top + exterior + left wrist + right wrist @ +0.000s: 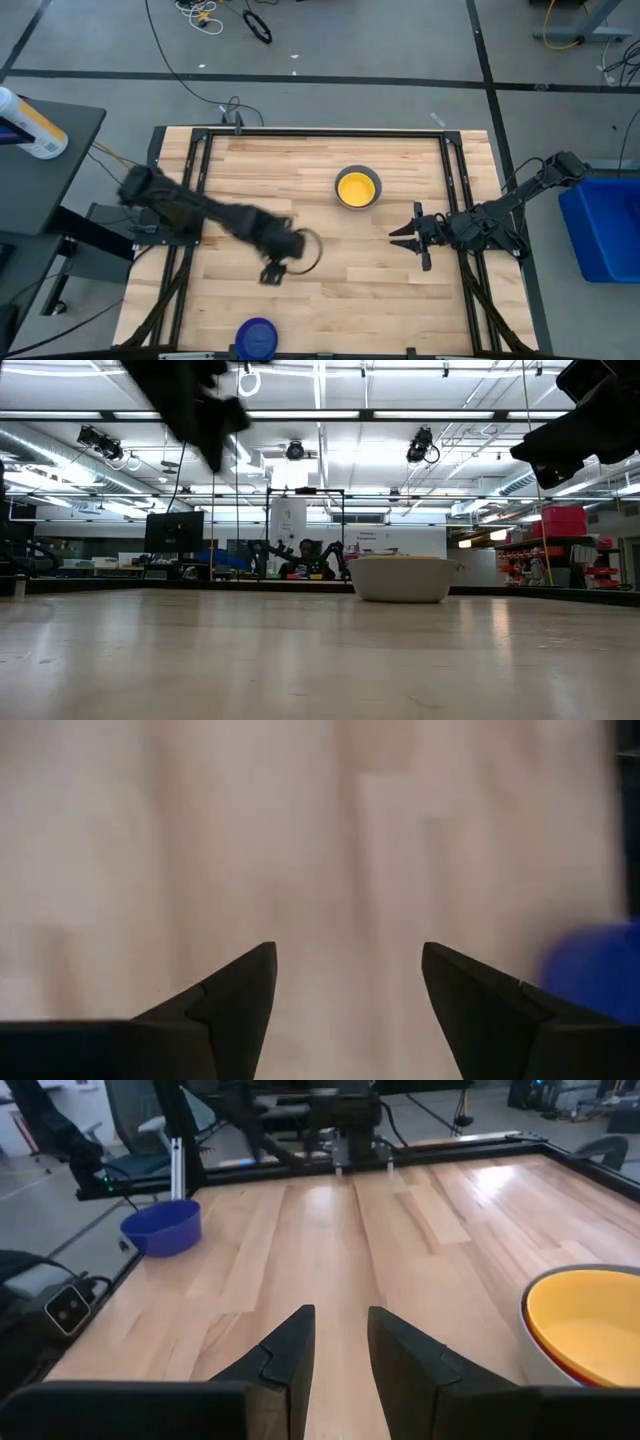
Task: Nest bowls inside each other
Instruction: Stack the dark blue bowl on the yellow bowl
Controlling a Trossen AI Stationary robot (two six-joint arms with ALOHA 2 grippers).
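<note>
A yellow bowl (357, 187) sits nested in a grey bowl (530, 1342) right of the table's centre, with a thin red rim (568, 1368) showing between them; the low view shows the stack (403, 578) resting on its base. A dark blue bowl (258, 337) stands alone at the near edge and shows as well in the right wrist view (163, 1227). My left gripper (285, 255) hovers open and blurred over bare wood left of centre, above the table (348, 982). My right gripper (405, 236) waits right of the stack, its fingers (340, 1342) slightly apart, nothing between them.
Black rails (200, 180) frame the wooden table on its left, far and right sides. Bare wood (300, 170) lies between the stack and the dark blue bowl. A blue bin (605, 225) stands off the table to the right.
</note>
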